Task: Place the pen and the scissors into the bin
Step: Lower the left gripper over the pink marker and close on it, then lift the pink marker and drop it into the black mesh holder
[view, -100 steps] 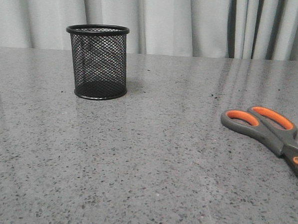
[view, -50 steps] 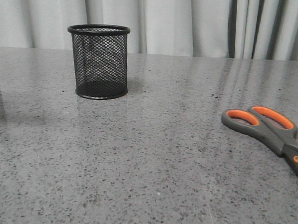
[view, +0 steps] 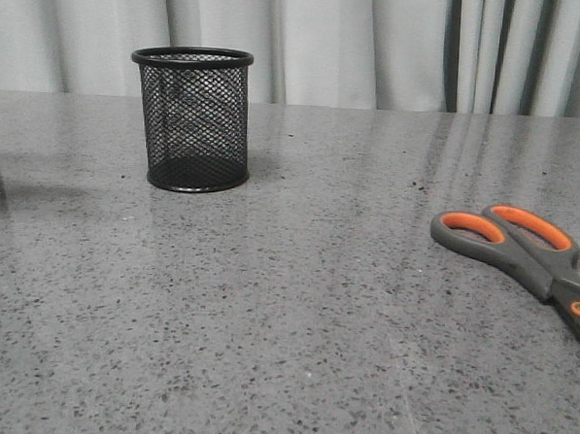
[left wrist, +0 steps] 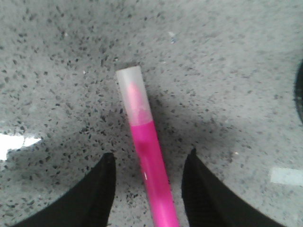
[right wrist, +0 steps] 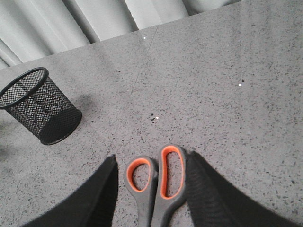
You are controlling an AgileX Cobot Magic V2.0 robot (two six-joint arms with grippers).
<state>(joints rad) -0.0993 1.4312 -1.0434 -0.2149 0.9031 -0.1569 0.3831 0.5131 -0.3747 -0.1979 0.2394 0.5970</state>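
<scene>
Both hands lined up, nothing grabbed yet

Left hand [left wrist: 147, 189] fingers apart around the pen [left wrist: 146, 161] on the surface; right hand [right wrist: 151, 189] apart over the scissors [right wrist: 158, 182]; bin [view: 190, 119] upper left, empty, ready.

Only the fingers of each arm show, and only from the wrist cameras. The left gripper [left wrist: 147, 189] has two black fingers [left wrist: 97, 198] with a matte, faintly ribbed surface — broad below, narrowing to blunt rounded tips. The right gripper [right wrist: 150, 189] matches it: two black, finely textured fingers [right wrist: 208, 194] — wide bases, rounded ends, no markings or screws visible.
</scene>
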